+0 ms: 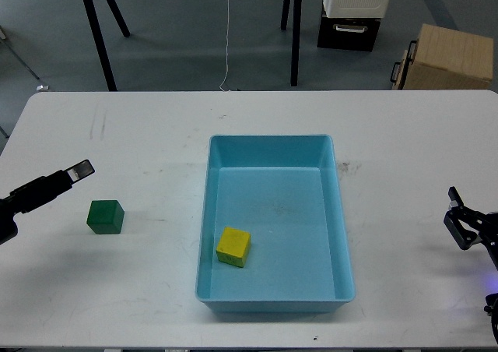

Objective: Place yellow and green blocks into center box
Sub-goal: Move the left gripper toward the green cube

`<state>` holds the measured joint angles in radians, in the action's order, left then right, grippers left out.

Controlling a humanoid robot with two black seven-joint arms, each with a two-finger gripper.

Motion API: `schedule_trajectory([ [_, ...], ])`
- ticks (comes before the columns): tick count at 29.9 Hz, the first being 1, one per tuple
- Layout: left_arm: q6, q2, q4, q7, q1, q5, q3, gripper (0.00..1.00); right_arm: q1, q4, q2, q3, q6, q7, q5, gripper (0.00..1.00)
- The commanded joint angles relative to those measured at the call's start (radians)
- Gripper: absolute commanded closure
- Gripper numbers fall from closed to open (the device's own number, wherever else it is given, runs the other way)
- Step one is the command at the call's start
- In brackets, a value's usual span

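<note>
Bench: white bench [140,290] with faint scuffs, carrying the tray and both blocks.
Center box: light-blue tray [338,212], shallow, rounded corners, lying lengthwise at the middle of the bench.
Yellow block: yellow block [233,246] lies inside the tray on its floor, near the front left corner, turned slightly askew.
Green block: green block [105,216] sits on the bench outside the tray, well to its left, apart from everything.
Left gripper: left gripper [80,168] hangs just behind and left of the green block, not touching it; seen end-on, so whether its fingers are open or closed cannot be told.
Right gripper: right gripper [459,221] at the right edge of the bench, well apart from the tray; fingers spread, holding nothing.
Background: brown wooden cabinet [450,58] and white-and-black crate [354,9] on the floor beyond the bench.
</note>
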<state>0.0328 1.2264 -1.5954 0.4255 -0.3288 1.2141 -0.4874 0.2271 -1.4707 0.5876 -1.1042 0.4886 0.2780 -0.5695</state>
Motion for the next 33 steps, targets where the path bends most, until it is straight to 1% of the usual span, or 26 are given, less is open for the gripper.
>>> schedule_trajectory([
  [1,-0.011,0.036,0.005,-0.108,-0.012,0.05,0.007,0.0,0.0,0.0,-0.002,0.0,0.0,0.001,0.002,0.0],
  [2,-0.019,0.03,0.005,-0.149,-0.012,0.073,0.01,0.0,0.0,-0.002,-0.002,0.0,0.0,0.001,0.002,0.0],
  [3,-0.027,0.027,0.005,-0.18,-0.013,0.097,0.015,0.0,0.0,-0.002,-0.002,0.0,0.0,0.001,0.002,0.0],
  [5,-0.04,0.019,0.005,-0.229,-0.022,0.146,0.018,0.0,0.0,-0.005,-0.003,0.0,0.0,0.001,0.002,0.0],
  [6,-0.039,0.012,0.005,-0.24,-0.03,0.154,0.016,0.0,0.0,-0.01,-0.005,0.0,0.0,0.001,0.002,0.0],
  [11,-0.04,-0.045,0.012,-0.254,-0.062,0.154,0.032,0.0,0.003,-0.023,-0.002,-0.006,0.0,0.001,0.013,0.0],
  [15,-0.039,-0.09,0.046,-0.283,-0.07,0.157,0.058,0.0,0.005,-0.033,-0.002,-0.006,0.0,0.001,0.013,0.0],
  [21,-0.039,-0.145,0.069,-0.286,-0.07,0.16,0.075,0.0,0.005,-0.045,-0.002,-0.006,0.0,0.001,0.013,0.0],
  [28,-0.036,-0.157,0.077,-0.286,-0.096,0.166,0.133,0.0,0.006,-0.043,-0.002,-0.006,0.0,0.001,0.013,0.0],
  [33,-0.036,-0.171,0.078,-0.289,-0.098,0.17,0.139,0.0,0.011,-0.042,-0.002,-0.006,0.0,0.001,0.014,0.0],
])
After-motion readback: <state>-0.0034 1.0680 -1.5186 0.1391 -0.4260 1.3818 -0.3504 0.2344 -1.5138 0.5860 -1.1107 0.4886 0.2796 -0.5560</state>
